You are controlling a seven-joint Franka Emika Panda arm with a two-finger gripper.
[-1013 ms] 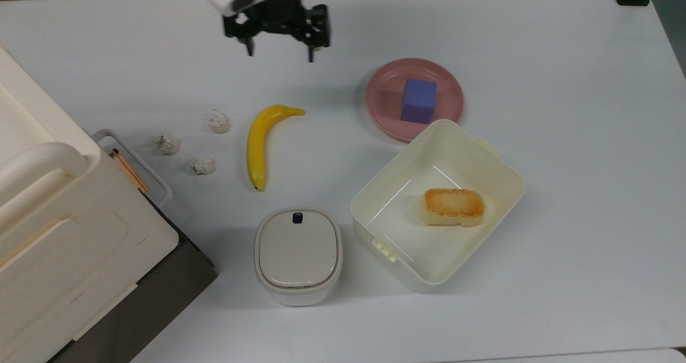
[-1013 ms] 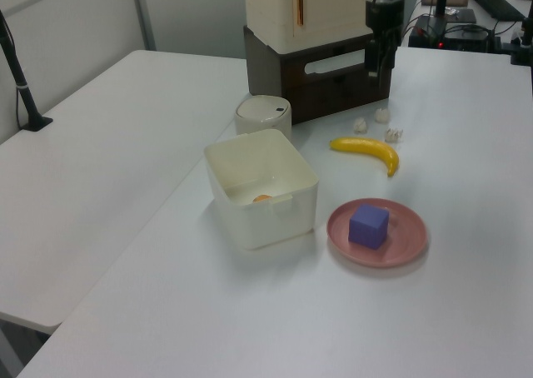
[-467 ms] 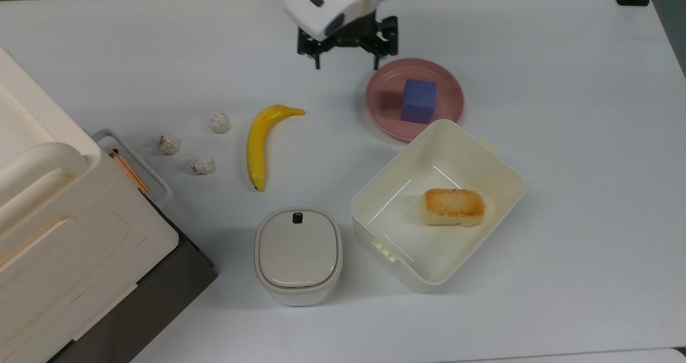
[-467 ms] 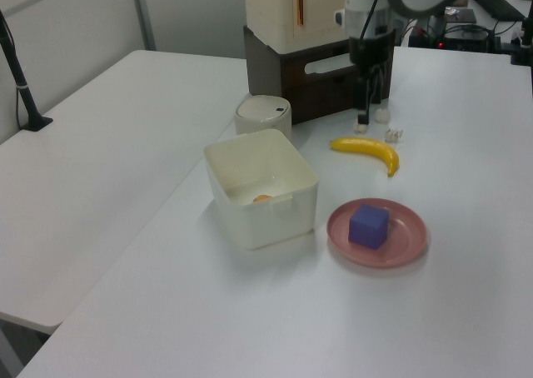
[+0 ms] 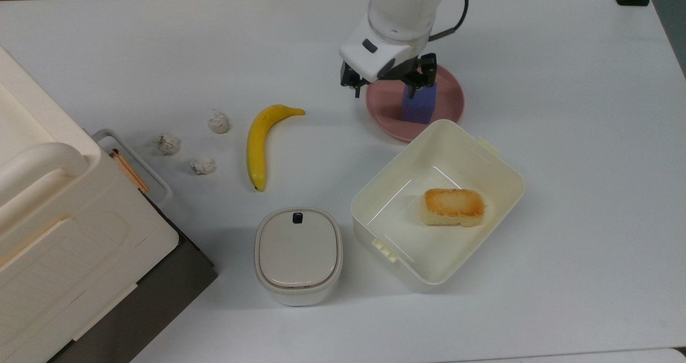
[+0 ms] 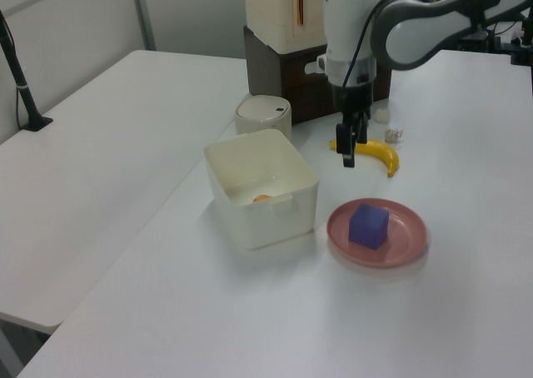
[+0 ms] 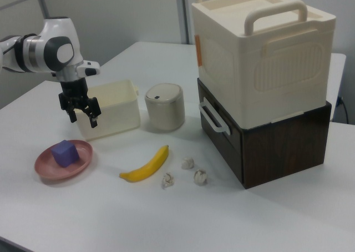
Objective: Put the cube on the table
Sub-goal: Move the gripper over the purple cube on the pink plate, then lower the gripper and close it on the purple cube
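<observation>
The blue-purple cube (image 5: 418,109) stands on the round pink plate (image 5: 449,98), which rests on the white table (image 5: 568,105). My gripper (image 5: 384,91) hangs open above the plate's left part, and the arm covers the cube's upper-left corner in the top view. Seen from the left view, the gripper (image 6: 349,151) is well above and behind the cube (image 6: 369,226). The right view has the gripper (image 7: 83,119) up and slightly right of the cube (image 7: 64,152), with nothing between its fingers.
An open cream container (image 5: 498,191) holding a toasted bread-like block (image 5: 454,206) touches the plate's near edge. A banana (image 5: 261,140), three white crumpled balls (image 5: 218,121) and a lidded pot (image 5: 298,253) lie to the top view's left. A big cream box (image 5: 64,229) fills the corner.
The gripper has travelled from the far edge, top view's left, rightward and down to hang over the plate. It stays open; cube and plate have not moved.
</observation>
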